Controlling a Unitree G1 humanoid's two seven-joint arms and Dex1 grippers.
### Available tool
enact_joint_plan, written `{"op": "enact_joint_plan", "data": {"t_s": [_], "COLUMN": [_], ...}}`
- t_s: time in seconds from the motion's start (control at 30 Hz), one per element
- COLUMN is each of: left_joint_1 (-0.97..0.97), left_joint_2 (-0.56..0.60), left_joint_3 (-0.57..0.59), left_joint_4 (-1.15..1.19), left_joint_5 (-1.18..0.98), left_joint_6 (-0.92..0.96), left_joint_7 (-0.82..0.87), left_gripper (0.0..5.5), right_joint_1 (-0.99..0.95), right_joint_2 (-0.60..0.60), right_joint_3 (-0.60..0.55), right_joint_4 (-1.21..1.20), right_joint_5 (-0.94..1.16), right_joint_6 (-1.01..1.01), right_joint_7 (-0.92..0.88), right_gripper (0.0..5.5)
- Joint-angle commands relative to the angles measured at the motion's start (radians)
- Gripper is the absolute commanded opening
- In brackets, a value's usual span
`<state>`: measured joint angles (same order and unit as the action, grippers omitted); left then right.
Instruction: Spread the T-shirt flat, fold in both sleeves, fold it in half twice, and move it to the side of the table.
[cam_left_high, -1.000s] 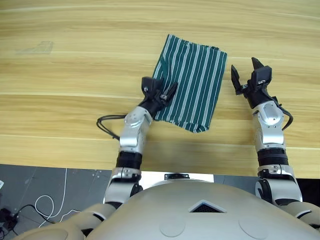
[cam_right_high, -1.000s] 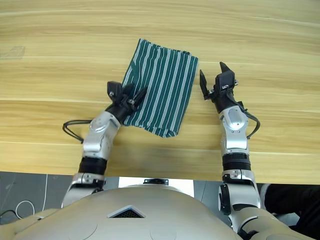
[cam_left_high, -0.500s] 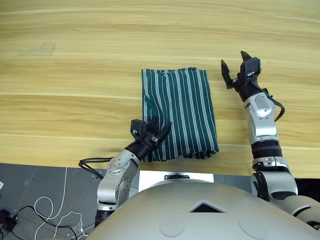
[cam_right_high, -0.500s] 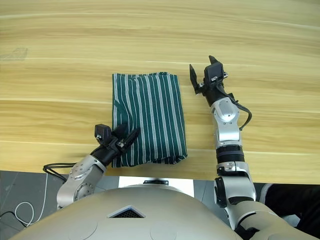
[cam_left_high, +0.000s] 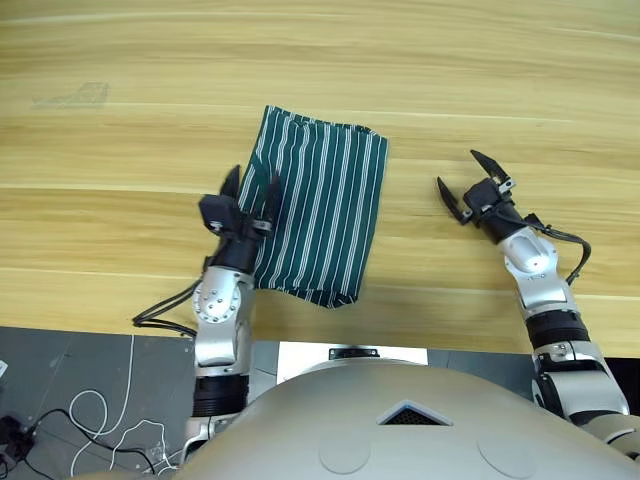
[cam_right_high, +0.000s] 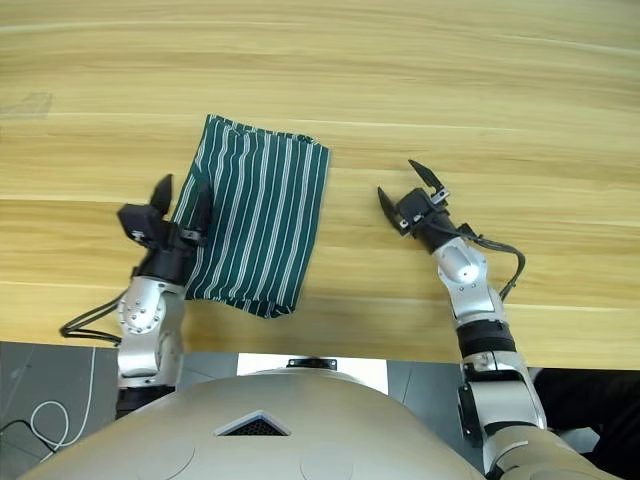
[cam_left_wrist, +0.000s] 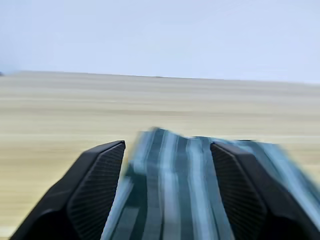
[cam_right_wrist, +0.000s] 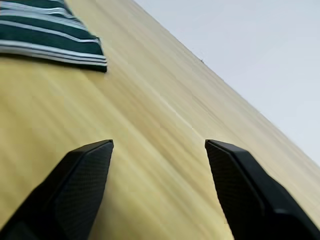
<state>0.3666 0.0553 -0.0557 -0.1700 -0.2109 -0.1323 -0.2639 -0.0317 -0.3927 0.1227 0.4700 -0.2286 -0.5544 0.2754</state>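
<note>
The T-shirt (cam_left_high: 322, 222) lies folded into a compact rectangle on the wooden surface (cam_left_high: 120, 60), dark green with thin white stripes running along its length. It sits a little left of the middle, close to the near edge of the surface. It is turned slightly askew to the wood grain, so its far end leans a little toward the right. Its far edge looks fairly straight, while the near right corner comes to a slightly rumpled point. The left claw (cam_left_high: 252, 180) is at the shirt's left edge, about halfway along it, with its two fingers spread apart and pointing away from the robot. One finger overlaps the striped cloth and the other is over bare wood just beside it. In the left wrist view the stripes show in the gap between the parted fingers, and nothing is pinched. The right claw (cam_left_high: 458, 172) is well apart from the shirt on the right, over bare wood, with its fingers also spread wide and nothing held. In the right wrist view a corner of the folded shirt lies flat on the wood some way beyond it. A faint grey mark (cam_left_high: 70, 97) shows on the wood at far left. A white cable (cam_left_high: 100, 410) lies on the dark floor below the near edge.
</note>
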Motion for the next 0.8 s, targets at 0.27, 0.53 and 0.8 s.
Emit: {"op": "enact_joint_plan", "data": {"t_s": [0.27,0.53,0.8], "left_joint_1": [-0.206,-0.426,-0.483], "left_joint_2": [0.043,0.021,0.007], "left_joint_3": [0.165,0.270,0.268], "left_joint_4": [0.249,0.445,0.527], "left_joint_5": [-0.085,-0.195,-0.184], "left_joint_6": [-0.081,-0.136,-0.160], "left_joint_7": [-0.040,-0.075,-0.117], "left_gripper": [3.17,3.17,3.17], "right_joint_1": [0.376,0.278,0.152], "right_joint_2": [-0.123,-0.039,0.082], "right_joint_3": [0.189,0.247,0.341], "right_joint_4": [-0.590,-0.491,-0.363], "right_joint_5": [0.332,0.243,0.093], "right_joint_6": [-0.043,0.003,0.009], "right_joint_7": [0.337,0.335,0.293], "right_gripper": [3.41,3.41,3.41]}}
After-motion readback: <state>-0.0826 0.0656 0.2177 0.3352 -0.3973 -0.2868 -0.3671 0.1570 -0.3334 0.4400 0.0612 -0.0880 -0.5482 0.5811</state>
